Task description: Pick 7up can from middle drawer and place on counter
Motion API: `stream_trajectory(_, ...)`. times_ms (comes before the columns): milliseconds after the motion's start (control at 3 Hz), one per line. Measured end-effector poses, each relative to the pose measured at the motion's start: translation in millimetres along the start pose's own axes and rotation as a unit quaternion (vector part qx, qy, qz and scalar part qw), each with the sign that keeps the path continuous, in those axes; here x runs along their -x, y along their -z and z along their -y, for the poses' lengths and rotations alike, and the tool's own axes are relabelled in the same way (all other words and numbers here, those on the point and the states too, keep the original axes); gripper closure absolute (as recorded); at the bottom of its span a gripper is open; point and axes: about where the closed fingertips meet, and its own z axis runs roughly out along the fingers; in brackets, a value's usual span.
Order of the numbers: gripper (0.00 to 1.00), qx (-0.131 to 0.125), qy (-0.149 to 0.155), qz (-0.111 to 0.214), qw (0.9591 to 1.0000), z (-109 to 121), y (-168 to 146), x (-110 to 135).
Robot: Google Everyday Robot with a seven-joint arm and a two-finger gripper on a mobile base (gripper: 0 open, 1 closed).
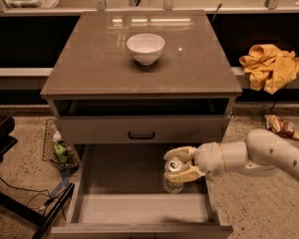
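I have the gripper (pixel 170 166) inside the open middle drawer (pixel 124 176), right-hand side, about halfway back. The arm (pixel 261 153) comes in from the right edge, low, over the drawer's right wall.

The fingers (pixel 185 174) are closed in on the 7up can (pixel 173 183), one on the far side and one on the near side, gripping near its top. The can is upright, its shiny lid showing between them and its body hanging below the grip. Its base is clear of the drawer floor.

The drawer is pulled well out, and its pale floor is bare. Above it sits a shut drawer front (pixel 139 128) with a small black handle. Above that is an open dark slot under the top.

The counter surface (pixel 104 63) is glossy, with light glare at the back. A white bowl (pixel 145 48) stands on it near the back centre, well apart from the can.

A yellow cloth (pixel 271 66) is bunched on the ledge to the right. A snack wrapper (pixel 279 126) lies on the speckled floor below it. A wire basket (pixel 59 151) stands on the floor just left of the cabinet.
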Motion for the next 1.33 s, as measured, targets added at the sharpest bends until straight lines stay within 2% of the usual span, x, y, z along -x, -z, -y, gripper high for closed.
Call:
stream_trajectory(333, 1.0, 0.048, -0.03, 0.025, 0.9981, -12.1, 27.0, 82.9)
stream_trajectory(667, 1.0, 0.048, -0.03, 0.025, 0.9981, -11.7, 25.9, 83.4)
stream_trajectory(1000, 1.0, 0.043, -0.03, 0.025, 0.9983, -3.5, 6.5, 118.0)
stream_trajectory(1333, 1.0, 0.019, -0.033, 0.028, 0.9989, 8.2, -29.2, 203.1)
